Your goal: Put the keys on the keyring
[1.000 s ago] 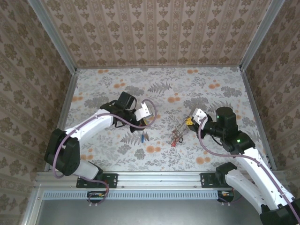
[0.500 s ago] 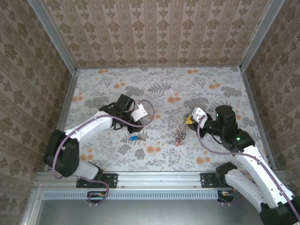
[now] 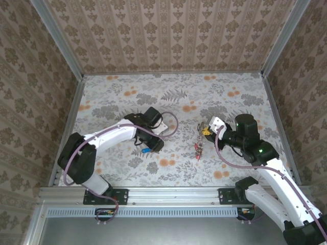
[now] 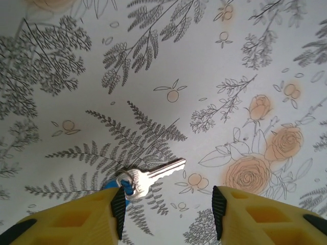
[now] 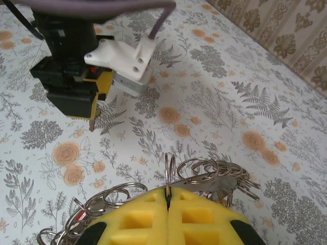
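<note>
On floral tabletop [image 3: 117, 97], blue key [image 4: 145, 179] lies blade rightward; left claw [image 4: 168, 205] open, right claw [image 5: 167, 201] pinching keyring [image 5: 169, 171].

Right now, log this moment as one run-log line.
left gripper: open over blue-headed key | right gripper: shut on key bunch | key: not yet threaded

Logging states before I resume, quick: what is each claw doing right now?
Left claw: open, holding nothing; the blue-headed key lies loose beside it.
Right claw: closed, pinching the keyring.
</note>
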Action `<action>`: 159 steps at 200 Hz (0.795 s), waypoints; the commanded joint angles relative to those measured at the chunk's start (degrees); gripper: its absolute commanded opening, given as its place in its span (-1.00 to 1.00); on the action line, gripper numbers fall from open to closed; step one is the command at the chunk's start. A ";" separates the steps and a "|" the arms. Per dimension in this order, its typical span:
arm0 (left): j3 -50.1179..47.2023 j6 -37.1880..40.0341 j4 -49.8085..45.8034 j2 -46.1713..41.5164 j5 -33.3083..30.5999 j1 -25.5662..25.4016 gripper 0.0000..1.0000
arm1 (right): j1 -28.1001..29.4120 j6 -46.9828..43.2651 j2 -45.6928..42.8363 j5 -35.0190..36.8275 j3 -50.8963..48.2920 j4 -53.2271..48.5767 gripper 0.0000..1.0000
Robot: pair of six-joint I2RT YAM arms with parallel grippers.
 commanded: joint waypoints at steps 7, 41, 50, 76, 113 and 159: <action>2.23 -7.50 -4.95 2.58 -8.20 -0.95 -0.04 | 0.24 -0.57 -1.21 0.28 2.90 -0.05 -1.00; 2.40 -8.50 -6.23 3.99 -11.32 -1.15 -0.10 | 0.28 -0.80 -1.52 0.64 2.89 -0.08 -1.00; 2.41 -8.33 -6.27 4.50 -11.13 -1.10 -0.16 | 0.28 -0.55 -1.48 0.64 2.82 0.24 -1.00; 2.14 -7.99 -5.63 5.28 -8.91 -1.23 -0.25 | 0.30 -0.38 -1.48 0.63 3.00 0.48 -1.00; 1.93 -7.99 -5.06 6.28 -8.90 -1.33 -0.25 | 0.28 -0.30 -1.63 0.90 3.42 0.29 -1.00; 2.00 -7.73 -3.99 7.72 -9.86 -1.30 -0.31 | 0.28 0.38 -2.61 0.98 3.60 0.48 -1.00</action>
